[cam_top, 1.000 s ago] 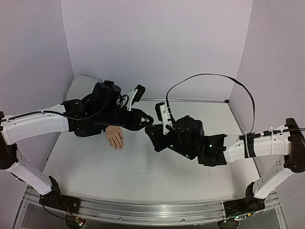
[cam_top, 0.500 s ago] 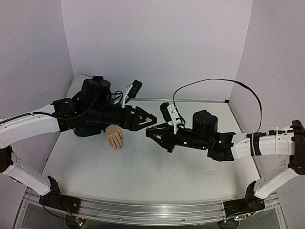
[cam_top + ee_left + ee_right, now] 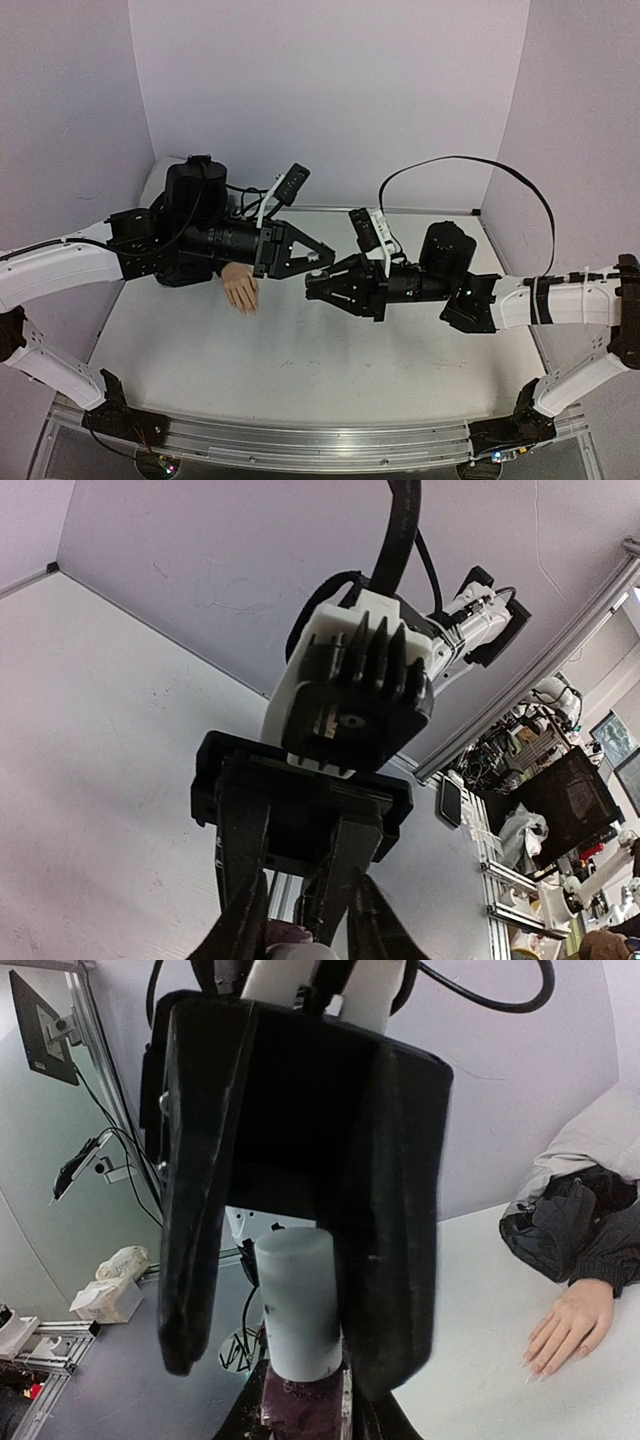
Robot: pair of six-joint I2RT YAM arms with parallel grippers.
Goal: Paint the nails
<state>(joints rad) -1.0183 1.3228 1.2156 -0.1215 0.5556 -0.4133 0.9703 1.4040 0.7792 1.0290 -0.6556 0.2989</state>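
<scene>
Polish bottle (image 3: pixel 300 1405): right jaws clamped on it; left jaws straddle white cap (image 3: pixel 295 1300), not gripping yet. Risk: off-centre closing tips bottle, spilling polish.

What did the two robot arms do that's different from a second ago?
The left gripper swung open wide around the white cap; it isn't gripping it yet. The right arm straightened out, its elbow moving right. Unchanged: the right gripper stays shut on the polish bottle, and the mannequin hand hasn't moved.
</scene>
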